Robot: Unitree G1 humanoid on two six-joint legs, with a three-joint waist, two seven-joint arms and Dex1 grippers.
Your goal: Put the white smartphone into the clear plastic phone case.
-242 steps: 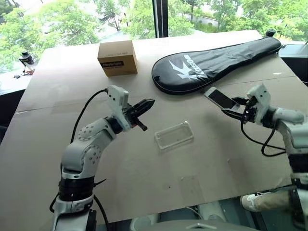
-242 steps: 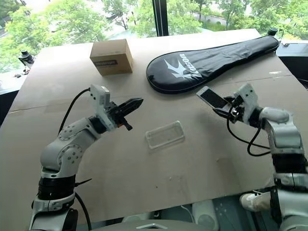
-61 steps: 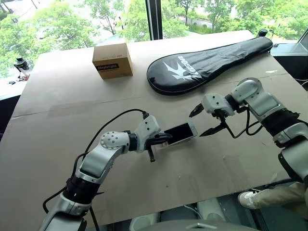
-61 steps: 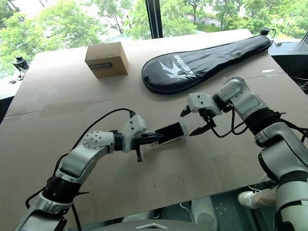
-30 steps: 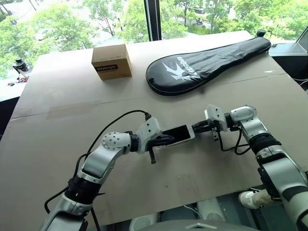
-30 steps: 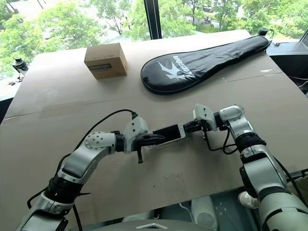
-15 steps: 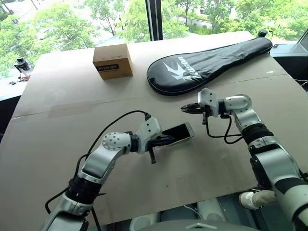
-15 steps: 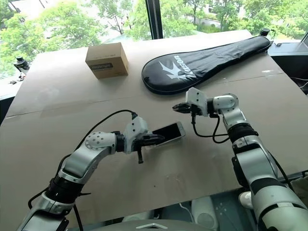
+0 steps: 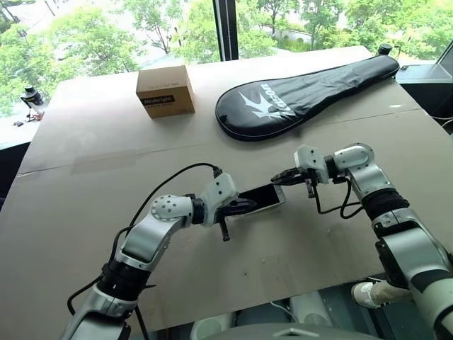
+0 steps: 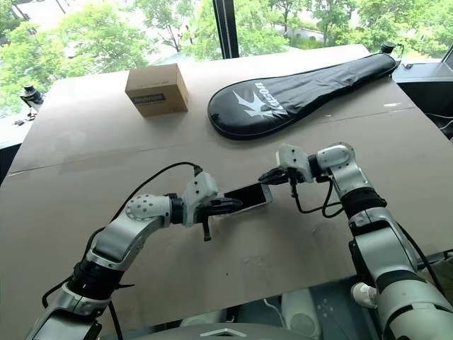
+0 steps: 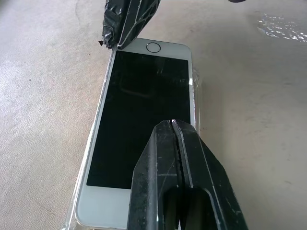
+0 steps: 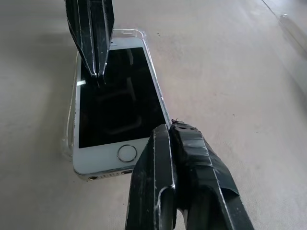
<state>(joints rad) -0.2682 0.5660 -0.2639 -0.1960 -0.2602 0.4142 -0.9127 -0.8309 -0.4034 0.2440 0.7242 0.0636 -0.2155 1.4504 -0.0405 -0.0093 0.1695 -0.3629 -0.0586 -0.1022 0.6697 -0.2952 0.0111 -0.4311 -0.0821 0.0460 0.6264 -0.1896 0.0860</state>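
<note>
The white smartphone (image 9: 262, 197) lies screen-up near the middle of the bench (image 9: 85, 142), resting in the clear plastic phone case (image 12: 70, 125), whose rim shows along its long edges and far corners. The home-button end looks slightly raised above the case rim, so the phone is probably not fully seated.

The left tool (image 11: 173, 125) is clenched with nothing between its fingers, its tip resting over the screen at the phone's left end. The right tool (image 12: 169, 128) is also clenched and empty, its tip at the right corner by the home button.

The phone is stiff, flat and light, with a glossy black screen that fingertips will likely slide on; pressing on the white bezel near the corners seems safer. The case is thin, flexible and slippery on the bench, so one end probably needs pinning down while the other end is pushed in.
</note>
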